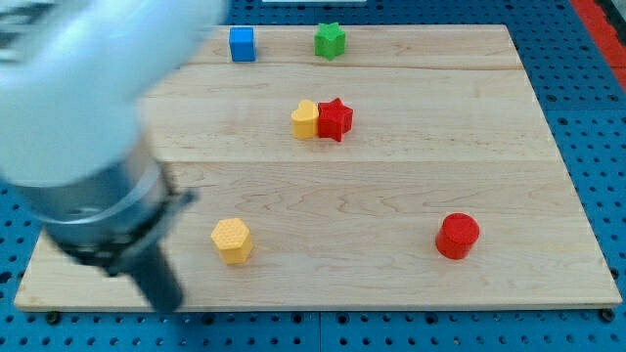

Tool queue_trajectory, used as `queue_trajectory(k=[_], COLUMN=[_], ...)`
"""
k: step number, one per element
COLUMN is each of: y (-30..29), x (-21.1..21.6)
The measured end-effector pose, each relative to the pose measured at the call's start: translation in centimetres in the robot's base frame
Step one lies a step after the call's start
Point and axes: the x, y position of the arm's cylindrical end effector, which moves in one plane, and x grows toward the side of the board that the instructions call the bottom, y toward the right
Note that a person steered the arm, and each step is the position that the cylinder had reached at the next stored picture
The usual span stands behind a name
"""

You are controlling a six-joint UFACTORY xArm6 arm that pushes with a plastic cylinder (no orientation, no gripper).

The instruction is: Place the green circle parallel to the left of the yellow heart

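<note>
The yellow heart (pixel 304 119) lies in the upper middle of the board, touching a red star (pixel 335 118) on its right. No green circle shows; the blurred arm (pixel 88 127) covers the board's left part. My tip (pixel 168 303) is at the board's bottom left edge, left of and below a yellow hexagon (pixel 232 241), apart from it.
A blue cube (pixel 242 44) and a green star (pixel 330 40) sit at the top edge of the wooden board (pixel 411 176). A red circle (pixel 457 236) lies at the lower right. A blue pegboard surrounds the board.
</note>
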Motion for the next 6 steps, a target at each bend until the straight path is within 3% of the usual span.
queue_trajectory(k=[1, 3, 4, 6], y=[-5.2, -0.7, -6.1, -6.4], x=[-1.3, -9.5, -12.4, -19.0])
